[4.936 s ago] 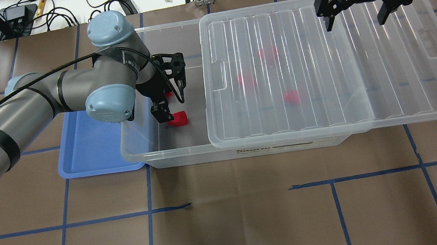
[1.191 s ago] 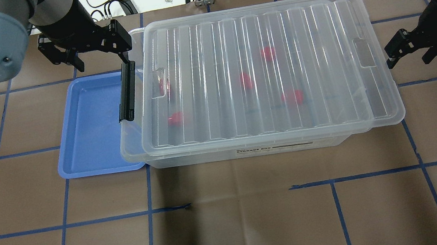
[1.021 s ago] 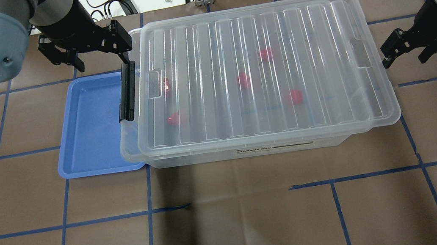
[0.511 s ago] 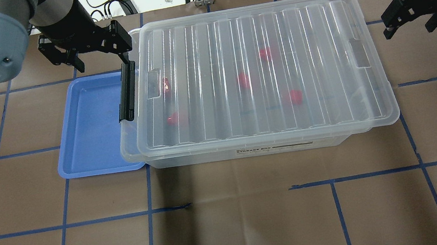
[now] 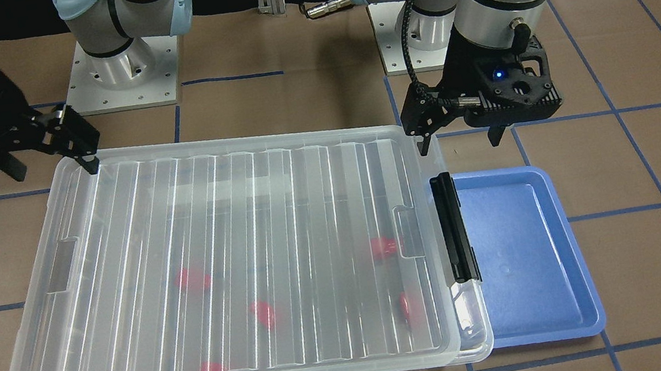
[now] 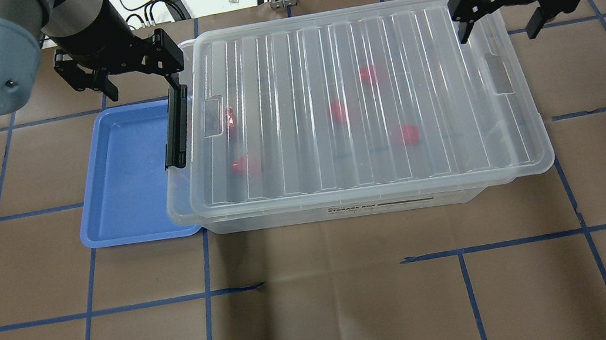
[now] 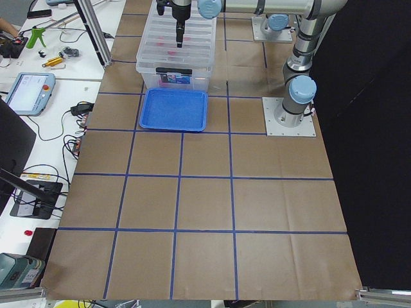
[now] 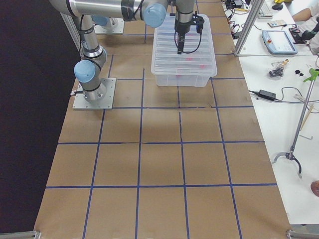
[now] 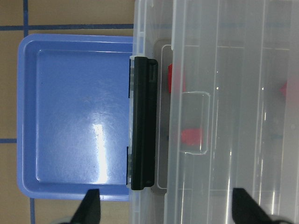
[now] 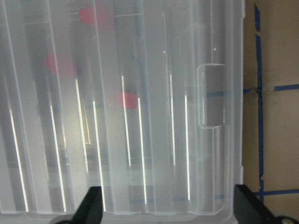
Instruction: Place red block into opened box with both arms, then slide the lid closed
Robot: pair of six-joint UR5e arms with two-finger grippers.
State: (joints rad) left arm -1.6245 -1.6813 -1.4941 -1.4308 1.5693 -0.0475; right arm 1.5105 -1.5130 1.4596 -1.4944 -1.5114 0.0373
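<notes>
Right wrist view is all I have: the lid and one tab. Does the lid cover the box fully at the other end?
Observer: Not fully; overhead, a narrow strip of the box shows past the lid beside the black latch.
Operator: Where is the left hand?
Observer: It hangs open above the box's latch end, holding nothing.
Operator: And the contents?
Observer: Five red blocks show through the lid.

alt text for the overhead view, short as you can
A clear lid covers nearly all of a clear box on a brown table, five red blocks blurred beneath it. The left gripper and right gripper, both open, hover at the box's far corners; a blue tray lies at its left end.
</notes>
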